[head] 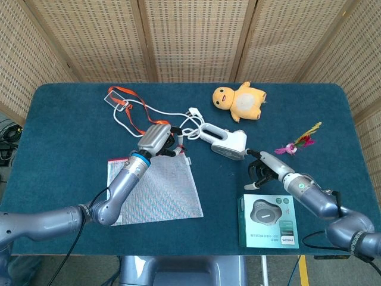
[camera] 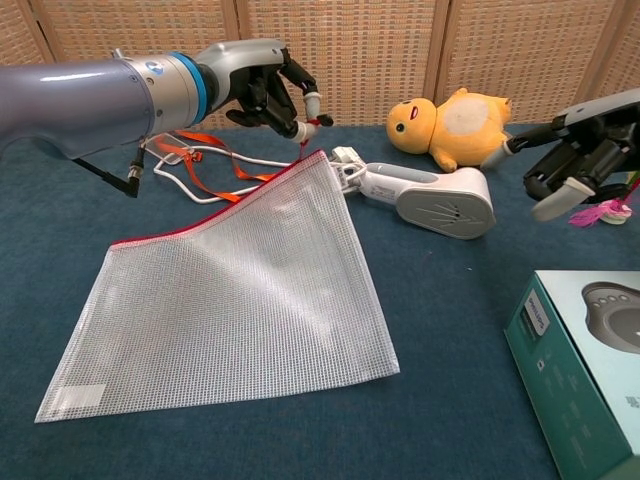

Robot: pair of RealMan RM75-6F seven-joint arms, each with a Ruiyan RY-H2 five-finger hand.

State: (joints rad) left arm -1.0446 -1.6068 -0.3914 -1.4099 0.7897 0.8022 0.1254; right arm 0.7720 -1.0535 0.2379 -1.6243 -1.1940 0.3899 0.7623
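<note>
Hiding a small part of the white cable (camera: 345,165), the mesh pouch (camera: 240,290) hangs from the left hand (camera: 270,92).

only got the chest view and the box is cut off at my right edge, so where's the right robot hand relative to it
Observer: In the head view the right robot hand shows just beyond the far left corner of the teal box, between it and the white device. There is a gap between hand and box.
Operator: is the whole box on the table
Observer: Yes, it lies flat with its printed face up, near the front edge of the table.
Operator: anything hidden behind the left arm
Observer: A clear badge holder at the far end of the orange lanyard.
</note>
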